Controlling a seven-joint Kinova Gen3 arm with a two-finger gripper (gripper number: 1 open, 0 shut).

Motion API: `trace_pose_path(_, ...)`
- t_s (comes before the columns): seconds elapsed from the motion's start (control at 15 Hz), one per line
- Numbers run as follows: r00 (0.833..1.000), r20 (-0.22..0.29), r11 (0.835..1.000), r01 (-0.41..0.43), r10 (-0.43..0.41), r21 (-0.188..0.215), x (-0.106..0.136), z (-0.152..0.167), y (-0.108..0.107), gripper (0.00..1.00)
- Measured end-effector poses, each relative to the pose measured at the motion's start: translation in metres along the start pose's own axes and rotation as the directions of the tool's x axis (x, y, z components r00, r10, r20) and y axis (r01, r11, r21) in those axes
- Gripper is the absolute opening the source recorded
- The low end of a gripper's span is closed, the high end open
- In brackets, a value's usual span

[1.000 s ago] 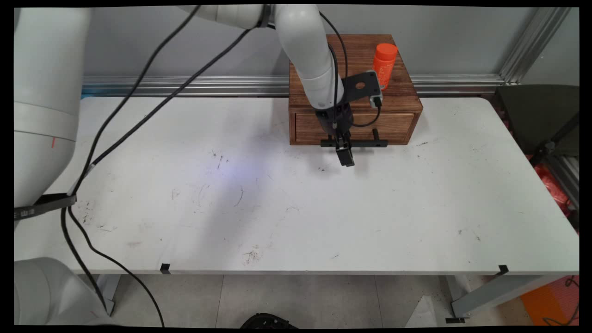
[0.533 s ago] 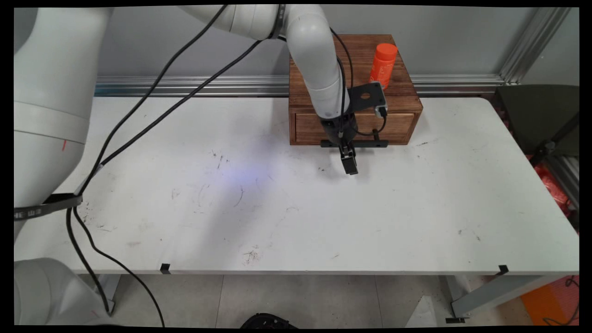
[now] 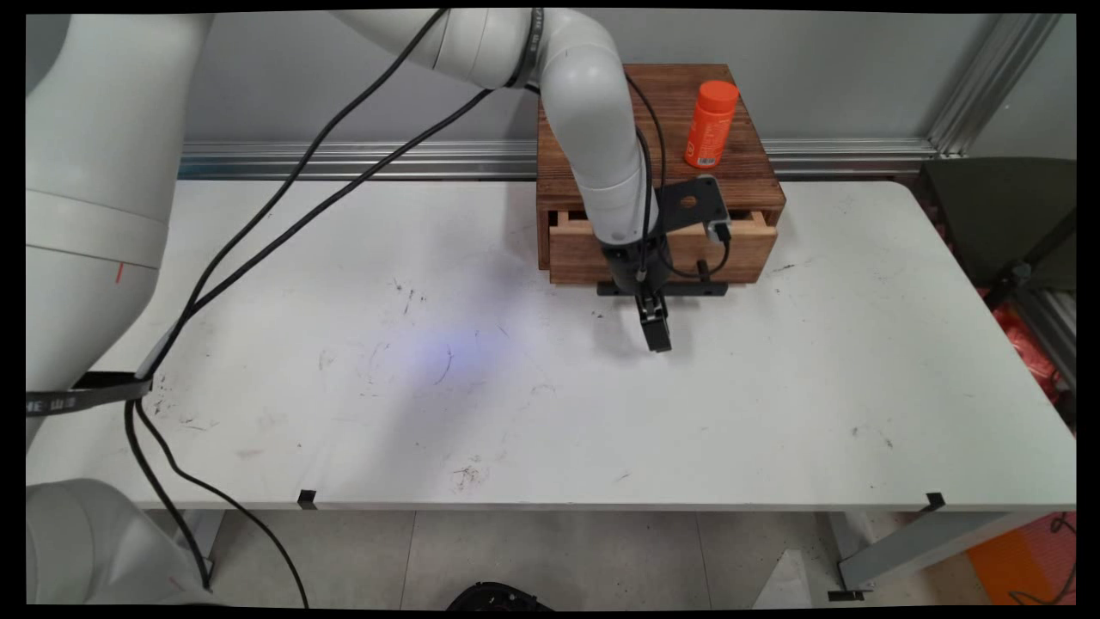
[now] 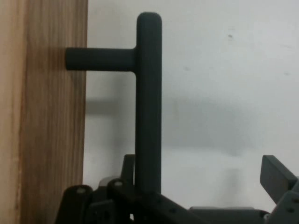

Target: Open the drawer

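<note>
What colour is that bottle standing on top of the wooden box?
Orange: the bottle is bright orange with a small white label near its base, best seen in the main view.

Arm reaching down — gripper (image 3: 657, 331) low, fingers parted.

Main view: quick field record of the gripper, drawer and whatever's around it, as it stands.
gripper: open, astride the black handle
drawer: partly out of the wooden box
bottle: orange, upright on the box top
table: white, box at its far edge
</note>
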Motion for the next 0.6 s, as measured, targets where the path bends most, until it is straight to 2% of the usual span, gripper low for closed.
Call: trace_pose_path(0.6,1.0,0.017,0.999,-0.005,0.006,-0.049,-0.004,-0.008,0.047,1.0)
